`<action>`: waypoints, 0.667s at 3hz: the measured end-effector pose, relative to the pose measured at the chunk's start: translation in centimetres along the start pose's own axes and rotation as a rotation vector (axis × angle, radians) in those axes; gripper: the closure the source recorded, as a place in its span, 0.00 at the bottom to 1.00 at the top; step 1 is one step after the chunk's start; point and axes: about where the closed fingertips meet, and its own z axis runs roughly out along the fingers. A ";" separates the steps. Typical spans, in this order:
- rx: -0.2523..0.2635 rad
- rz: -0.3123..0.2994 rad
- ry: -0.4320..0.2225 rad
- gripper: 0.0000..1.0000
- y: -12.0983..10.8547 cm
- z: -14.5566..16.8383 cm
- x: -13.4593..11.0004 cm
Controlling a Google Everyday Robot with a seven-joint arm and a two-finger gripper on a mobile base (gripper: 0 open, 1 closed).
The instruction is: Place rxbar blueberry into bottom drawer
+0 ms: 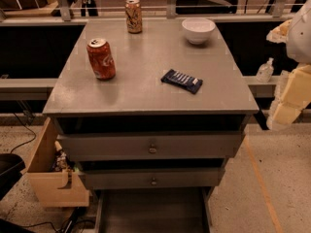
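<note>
At the right edge of the frame, the robot's arm enters as a pale, blurred mass, its upper white part level with the back of the cabinet top and its cream-coloured lower segments stepping downward and leftward. The gripper hangs at the end of these segments, off the right side of the grey cabinet and level with the middle of its top, over the floor rather than over the top; whether it is apart or together cannot be told. The rxbar blueberry lies flat on the cabinet top, right of centre and toward the front, turned at a slight slant with its white patch at the right end. It is well apart from the gripper and touches nothing else. Bare grey surface lies all round the bar, and the stretch between it and the right edge of the top is open. A red soda can stands upright on the left side, a second can stands at the back edge, and a white bowl sits at the back right. Below the top, two upper drawers with round knobs show dark gaps above them. The bottom drawer is pulled out at the lower middle of the frame, its dark tray facing up. A wooden box sits against the cabinet's lower left, and a small clear bottle stands on the ledge behind the right side.
</note>
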 end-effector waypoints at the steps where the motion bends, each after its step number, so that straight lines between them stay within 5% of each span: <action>1: 0.000 0.000 0.000 0.00 0.0 0.0 0.0; 2: 0.013 0.007 -0.087 0.00 -1.5 1.7 -1.4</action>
